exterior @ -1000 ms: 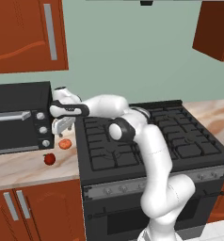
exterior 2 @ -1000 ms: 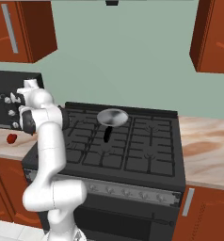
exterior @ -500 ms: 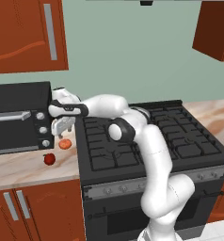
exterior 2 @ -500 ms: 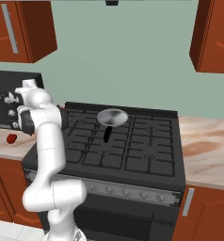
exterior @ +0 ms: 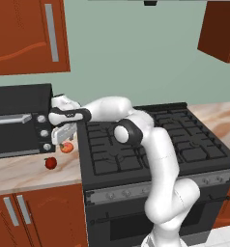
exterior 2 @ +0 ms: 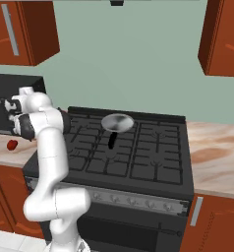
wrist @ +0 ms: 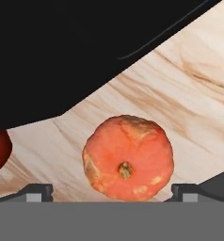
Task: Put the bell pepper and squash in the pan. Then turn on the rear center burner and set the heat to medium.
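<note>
Our two-finger gripper is spread wide and holds nothing, and since a moment ago it has sunk a little lower over the counter. Right below it, in the gap between its dark fingertips, sits the small round pale orange squash with its little brown stem pointing up at us. Because we came down, we think we are just about to close on the squash; it is not picked up yet, and nothing has gone into the pan so far. A bit off to one side of our gripper, on the same light marble counter, lies the small shiny red bell pepper; in the hand view we see only a dark red edge of it, cut off by the picture's side. Past the squash stands the black toaster oven, so close and dark in the hand view that we cannot make out any of its parts. Far away from our gripper, at the back of the black stove, waits the small grey metal pan with its short black handle. It sits about over the rear center burner, which it hides, and the stove knobs are small but can be told apart.
</note>
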Available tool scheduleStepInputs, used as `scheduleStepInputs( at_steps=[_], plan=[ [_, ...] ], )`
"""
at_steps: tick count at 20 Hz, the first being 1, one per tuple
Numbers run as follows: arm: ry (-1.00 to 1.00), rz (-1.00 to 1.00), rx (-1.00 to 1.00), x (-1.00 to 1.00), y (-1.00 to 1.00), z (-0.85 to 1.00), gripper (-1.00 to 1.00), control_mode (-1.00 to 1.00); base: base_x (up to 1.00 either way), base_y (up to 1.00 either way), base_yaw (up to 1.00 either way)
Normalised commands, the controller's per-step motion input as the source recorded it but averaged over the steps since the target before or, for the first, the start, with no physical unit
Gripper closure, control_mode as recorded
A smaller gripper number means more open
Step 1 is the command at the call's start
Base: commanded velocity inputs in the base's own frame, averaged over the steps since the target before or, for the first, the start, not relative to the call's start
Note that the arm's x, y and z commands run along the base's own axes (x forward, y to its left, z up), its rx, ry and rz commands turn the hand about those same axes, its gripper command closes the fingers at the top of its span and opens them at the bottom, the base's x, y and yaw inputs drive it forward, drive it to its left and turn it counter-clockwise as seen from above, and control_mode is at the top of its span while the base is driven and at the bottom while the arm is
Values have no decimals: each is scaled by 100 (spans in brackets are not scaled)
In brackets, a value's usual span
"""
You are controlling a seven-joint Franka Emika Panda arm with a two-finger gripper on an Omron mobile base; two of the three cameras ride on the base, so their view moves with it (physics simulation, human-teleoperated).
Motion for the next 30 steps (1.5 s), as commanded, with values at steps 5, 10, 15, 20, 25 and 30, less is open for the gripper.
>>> scheduleStepInputs(
  at_steps=[5,10,15,20,25,30],
  plan=[
    [1,0,0,0,0,-23,-100,-100,0,0,0],
    [0,0,0,7,0,-27,-100,-100,0,0,0],
    [0,0,0,14,0,-17,-100,-100,0,0,0],
    [0,0,0,5,0,-2,100,-100,0,0,0],
    [0,0,0,0,0,0,100,-100,0,0,0],
    [-4,0,-4,-2,-12,42,100,-100,0,0,0]
  ],
)
